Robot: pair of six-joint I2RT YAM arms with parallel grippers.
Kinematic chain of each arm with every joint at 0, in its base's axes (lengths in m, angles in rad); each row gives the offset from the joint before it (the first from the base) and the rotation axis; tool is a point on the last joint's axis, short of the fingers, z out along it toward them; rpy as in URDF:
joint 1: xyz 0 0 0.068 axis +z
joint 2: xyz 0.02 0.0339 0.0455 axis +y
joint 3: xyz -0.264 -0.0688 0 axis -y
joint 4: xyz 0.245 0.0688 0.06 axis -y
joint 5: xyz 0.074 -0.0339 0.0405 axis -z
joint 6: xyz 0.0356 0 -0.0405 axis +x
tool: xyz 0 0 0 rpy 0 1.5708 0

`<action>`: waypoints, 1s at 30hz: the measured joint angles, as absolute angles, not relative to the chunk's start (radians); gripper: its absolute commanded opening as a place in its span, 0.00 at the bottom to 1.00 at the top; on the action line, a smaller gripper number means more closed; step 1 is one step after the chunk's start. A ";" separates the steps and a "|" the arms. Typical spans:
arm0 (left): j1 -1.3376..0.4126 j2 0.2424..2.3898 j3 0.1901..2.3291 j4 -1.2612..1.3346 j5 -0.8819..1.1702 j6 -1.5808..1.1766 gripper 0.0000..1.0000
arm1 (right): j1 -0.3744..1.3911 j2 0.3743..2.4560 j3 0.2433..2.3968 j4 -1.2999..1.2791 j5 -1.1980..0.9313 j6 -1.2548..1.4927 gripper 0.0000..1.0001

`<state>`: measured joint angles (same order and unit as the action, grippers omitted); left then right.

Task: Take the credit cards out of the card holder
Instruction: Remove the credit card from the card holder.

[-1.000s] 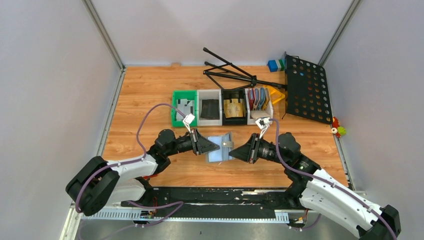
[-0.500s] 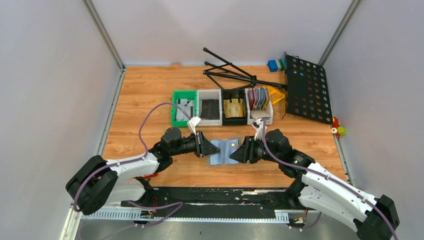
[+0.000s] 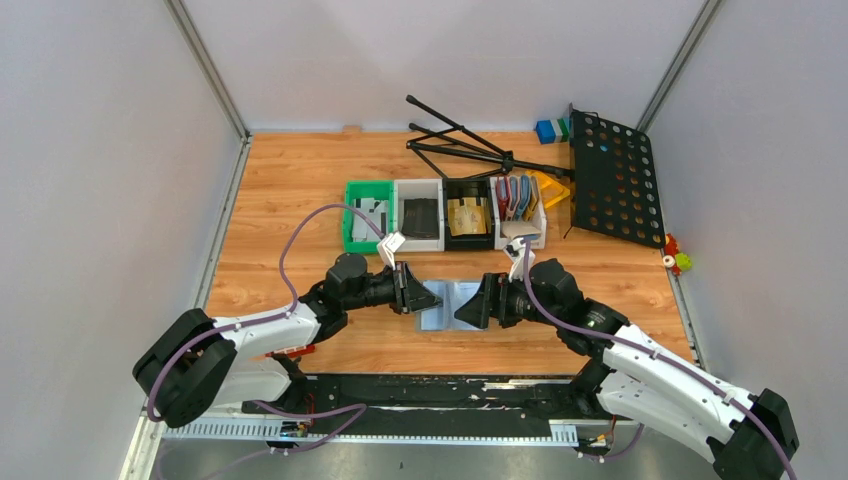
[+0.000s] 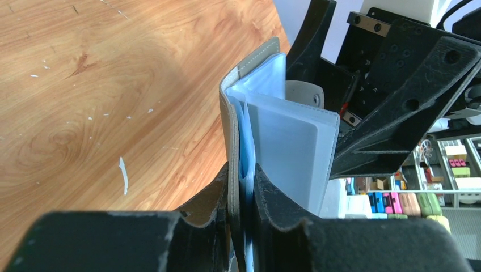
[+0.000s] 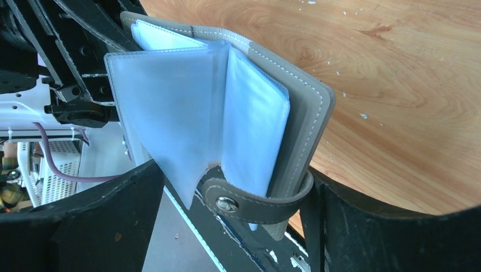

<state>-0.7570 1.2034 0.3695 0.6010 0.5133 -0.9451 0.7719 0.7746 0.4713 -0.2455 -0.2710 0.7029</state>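
1. The flat grey-blue bifold card holder (image 3: 447, 303) is held open over the wooden table (image 3: 290, 180), between the two arms and in front of a row of small plastic bins (image 3: 444, 214). Whether it touches the boards cannot be told.
2. The left gripper (image 3: 424, 297) is clamped on the card holder (image 4: 266, 130). In the left wrist view its black fingers (image 4: 278, 198) press a grey stitched cover and a pale sleeve from both sides.
3. The right gripper (image 3: 470, 308) has its jaws spread wide, one on each side of the card holder (image 5: 227, 113). One finger sits just beside the outer cover, and the other stands apart from the sleeves, gripping nothing.
4. Translucent pale-blue plastic sleeves (image 5: 164, 107) fan out from the spine, and a grey strap (image 5: 255, 203) with a metal snap curls below them. Whether any cards are inside cannot be told.
5. Pale grey-silver credit cards (image 3: 370, 214) lie in the green bin (image 3: 350, 228) at the left end of the row, well apart from the holder.
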 measured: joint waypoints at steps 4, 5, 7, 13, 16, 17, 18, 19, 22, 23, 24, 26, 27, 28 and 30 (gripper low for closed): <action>-0.758 1.203 0.371 0.575 0.503 -0.944 0.23 | 0.772 0.783 0.479 -0.266 -0.255 0.699 0.89; -0.758 1.203 0.373 0.563 0.502 -0.944 0.23 | 0.775 0.792 0.484 -0.274 -0.250 0.698 0.88; -0.758 1.203 0.377 0.548 0.496 -0.944 0.23 | 0.779 0.811 0.491 -0.282 -0.240 0.697 0.85; -0.758 1.203 0.382 0.543 0.496 -0.945 0.23 | 0.796 0.845 0.493 -0.304 -0.209 0.696 0.54; -0.757 1.203 0.382 0.551 0.496 -0.951 0.24 | 0.796 0.835 0.493 -0.306 -0.197 0.698 0.52; -0.757 1.203 0.382 0.558 0.496 -0.953 0.24 | 0.796 0.828 0.493 -0.307 -0.194 0.698 0.55; -0.758 1.204 0.382 0.566 0.496 -0.956 0.24 | 0.796 0.823 0.493 -0.307 -0.193 0.698 0.59; -0.758 1.206 0.382 0.575 0.497 -0.959 0.24 | 0.796 0.814 0.493 -0.306 -0.194 0.700 0.62; -0.758 1.226 0.382 0.606 0.499 -0.966 0.24 | 0.797 0.811 0.493 -0.293 -0.212 0.704 0.67; -0.759 1.238 0.382 0.617 0.499 -0.968 0.24 | 0.800 0.818 0.493 -0.286 -0.223 0.704 0.66; -0.760 1.246 0.382 0.623 0.499 -0.971 0.24 | 0.802 0.822 0.493 -0.281 -0.228 0.705 0.62; -0.764 1.261 0.382 0.636 0.499 -0.979 0.26 | 0.815 0.846 0.499 -0.272 -0.238 0.704 0.50; -0.767 1.270 0.382 0.646 0.500 -0.985 0.28 | 0.822 0.860 0.505 -0.271 -0.238 0.705 0.45; -0.772 1.274 0.382 0.653 0.500 -0.990 0.29 | 0.826 0.873 0.509 -0.269 -0.239 0.702 0.41; -0.777 1.278 0.382 0.667 0.506 -0.995 0.32 | 0.833 0.893 0.518 -0.270 -0.237 0.703 0.40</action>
